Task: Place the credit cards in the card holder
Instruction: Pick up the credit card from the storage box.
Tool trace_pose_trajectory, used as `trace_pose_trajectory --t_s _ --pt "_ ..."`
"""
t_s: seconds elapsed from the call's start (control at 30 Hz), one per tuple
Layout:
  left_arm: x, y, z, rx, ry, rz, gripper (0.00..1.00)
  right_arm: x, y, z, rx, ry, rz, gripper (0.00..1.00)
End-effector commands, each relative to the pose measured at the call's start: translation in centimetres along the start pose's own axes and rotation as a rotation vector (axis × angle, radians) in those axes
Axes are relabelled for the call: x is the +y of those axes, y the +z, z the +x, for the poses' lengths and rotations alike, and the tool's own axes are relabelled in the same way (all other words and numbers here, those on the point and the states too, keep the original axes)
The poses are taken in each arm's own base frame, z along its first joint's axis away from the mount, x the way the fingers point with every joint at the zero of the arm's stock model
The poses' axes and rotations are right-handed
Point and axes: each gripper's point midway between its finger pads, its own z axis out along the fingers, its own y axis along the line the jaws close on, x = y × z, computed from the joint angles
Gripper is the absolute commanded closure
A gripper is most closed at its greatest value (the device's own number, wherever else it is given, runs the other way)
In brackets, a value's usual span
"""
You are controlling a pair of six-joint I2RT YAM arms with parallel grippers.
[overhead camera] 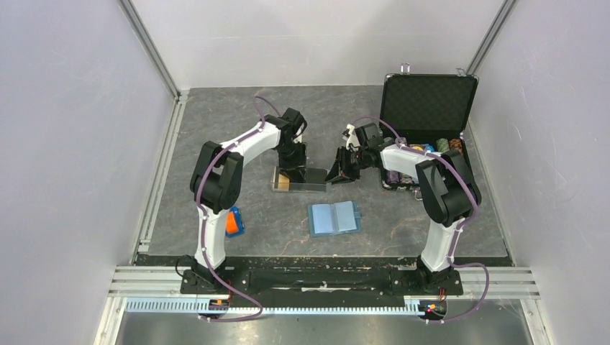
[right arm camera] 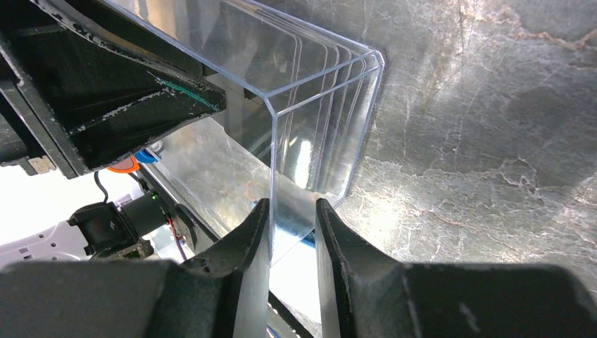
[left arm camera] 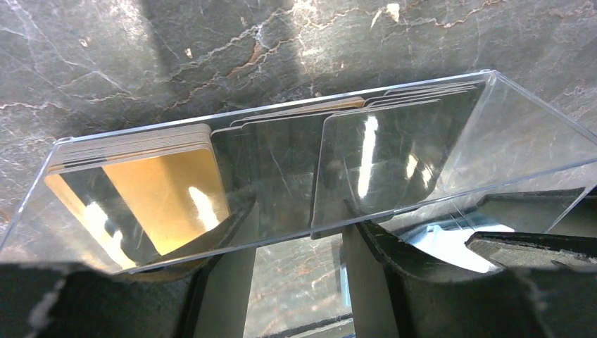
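While the right claw (right arm camera: 291, 211) clamps one end of the clear tray (right arm camera: 317, 105), the left claw (left arm camera: 296, 232) (jaws apart, empty) hangs right over the credit cards (left arm camera: 380, 162) standing inside, so it's nearer.

Two grippers: one left gripper (left arm camera: 299, 282), one right gripper (right arm camera: 292, 211), two fingers apiece. One clear tray (left arm camera: 535, 134). Inside it, credit cards (left arm camera: 274, 176) of two colours: one stack of orange cards (left arm camera: 169, 204), several at least, edges too tightly packed for an exact count; black cards (left arm camera: 380, 162), at least four, the rest overlapped and hard to number. One card holder (overhead camera: 334, 217), teal-blue, lying open in two leaves. One orange-and-blue block (overhead camera: 234, 221). One black case (overhead camera: 429, 100), lid up, with several rolls of chips (overhead camera: 439, 146) inside, too small to count.
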Motion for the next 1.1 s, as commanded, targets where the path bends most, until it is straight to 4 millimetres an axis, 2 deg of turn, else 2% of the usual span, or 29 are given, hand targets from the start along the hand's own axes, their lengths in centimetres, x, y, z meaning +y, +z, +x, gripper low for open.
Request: trace_pose_trajectory --t_s 0.0,0.13,0.27,0.47,0.6,0.7,0.87,1.07 --pt "0.8 -0.5 -2.0 -0.087 0.036 -0.036 0.45 2.6 -0.7 2.2 0.092 -0.006 -0.118 0.86" --pt "0.5 1.6 -0.8 -0.019 0.031 -0.024 0.45 2.7 -0.7 2.2 0.093 -0.007 -0.119 0.86" --pt "-1.3 2.7 0.0 0.017 0.059 0.013 0.47 2.8 -0.7 2.1 0.09 -0.011 -0.121 0.87" --pt "-5.7 2.6 -0.1 0.01 0.08 0.146 0.53 2.9 -0.8 2.0 0.086 -0.013 -0.121 0.87" --pt "-7.0 1.8 -0.5 -0.014 0.076 0.204 0.55 2.8 -0.8 2.1 0.088 -0.013 -0.12 0.87" --pt "-6.8 0.8 -1.0 -0.055 0.092 0.187 0.54 2.8 -0.8 2.0 0.087 -0.014 -0.12 0.87" --pt "-5.3 -0.7 -1.6 -0.121 0.114 0.107 0.46 2.8 -0.8 2.1 0.087 -0.017 -0.123 0.87" --pt "-3.3 -0.1 -0.9 -0.102 0.108 0.024 0.46 2.8 -0.8 2.1 0.09 -0.017 -0.123 0.87"
